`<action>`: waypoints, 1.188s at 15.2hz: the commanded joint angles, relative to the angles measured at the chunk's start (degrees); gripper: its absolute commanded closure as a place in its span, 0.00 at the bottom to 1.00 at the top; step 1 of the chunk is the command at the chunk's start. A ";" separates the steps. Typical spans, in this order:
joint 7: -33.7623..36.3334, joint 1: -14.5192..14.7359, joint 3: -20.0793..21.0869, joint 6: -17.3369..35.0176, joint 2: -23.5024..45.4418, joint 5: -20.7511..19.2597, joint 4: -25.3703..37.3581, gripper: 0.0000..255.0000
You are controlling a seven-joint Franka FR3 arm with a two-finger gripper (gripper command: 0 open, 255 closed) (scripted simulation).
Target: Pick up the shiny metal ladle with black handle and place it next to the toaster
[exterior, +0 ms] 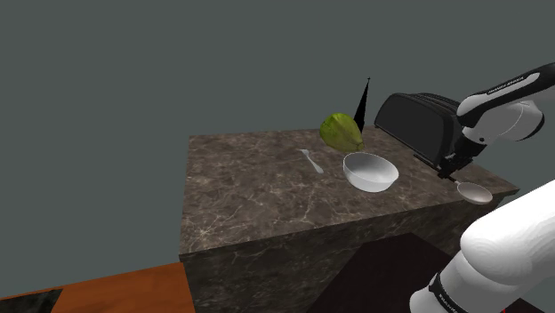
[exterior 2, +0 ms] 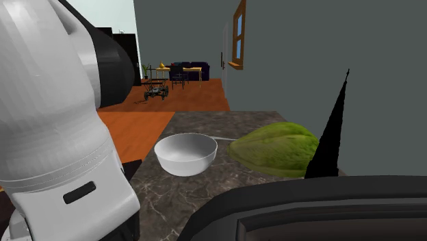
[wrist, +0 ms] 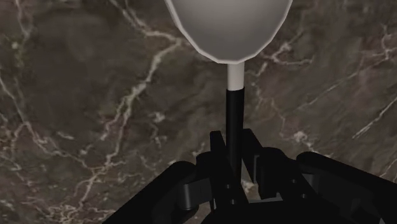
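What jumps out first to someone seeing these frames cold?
The black gripper is shut on the black handle of a grey-bowled ladle, near the right corner of the dark veined counter in the shoulder view. Just behind stands a black toaster, with a white bowl and a green leafy lump to its left in that view.

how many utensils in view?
2. The ladle, clasped by the gripper beside the toaster; small white utensil to the shoulder view's left of the bowl. Others may hide behind it.
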 commanded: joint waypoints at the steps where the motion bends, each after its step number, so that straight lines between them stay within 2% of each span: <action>1: 0.00 0.00 0.00 0.00 0.00 0.00 -0.01 0.00; 6: 0.00 0.00 0.00 0.00 0.00 0.00 -0.01 0.00; 10: 2.99 -3.20 3.82 -8.58 -5.90 -3.64 3.53 0.00; 18: 2.97 -3.23 3.84 -8.58 -5.89 -3.62 3.53 0.00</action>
